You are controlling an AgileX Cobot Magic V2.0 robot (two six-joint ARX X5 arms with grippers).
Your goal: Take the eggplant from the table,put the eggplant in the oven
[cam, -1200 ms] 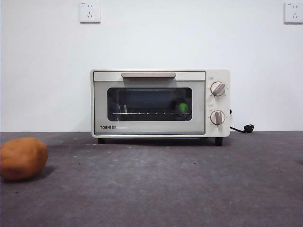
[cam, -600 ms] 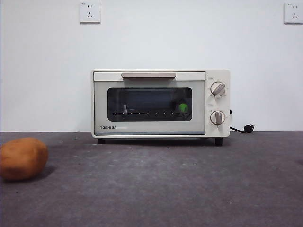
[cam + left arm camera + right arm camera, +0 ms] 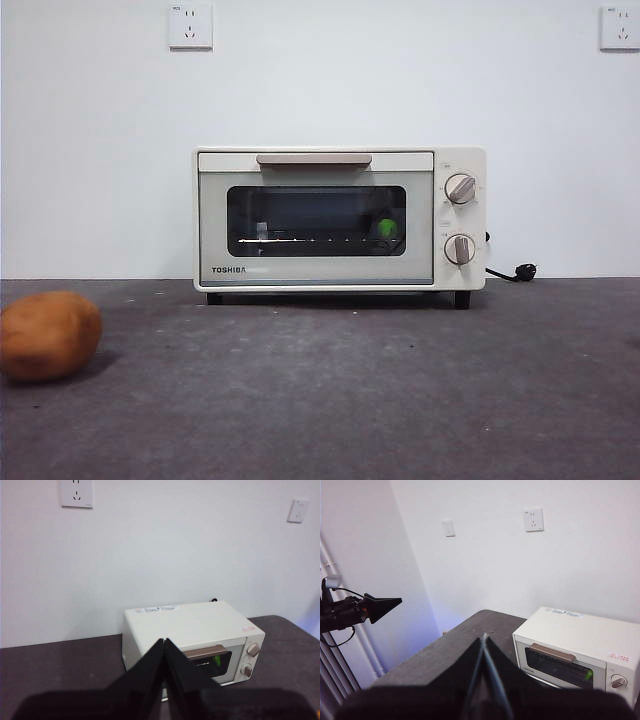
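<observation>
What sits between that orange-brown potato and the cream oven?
Only bare dark grey felt table in the front view between round potato and cream-white toaster oven.

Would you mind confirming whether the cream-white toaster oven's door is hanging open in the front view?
No, the cream-white toaster oven has its glass door shut flush, with the beige bar handle at the top.

I see one oven (image 3: 338, 218) and one eggplant (image 3: 386, 228). I count one potato (image 3: 48, 335), two knobs (image 3: 460, 188) and two wall sockets (image 3: 190, 25).
</observation>
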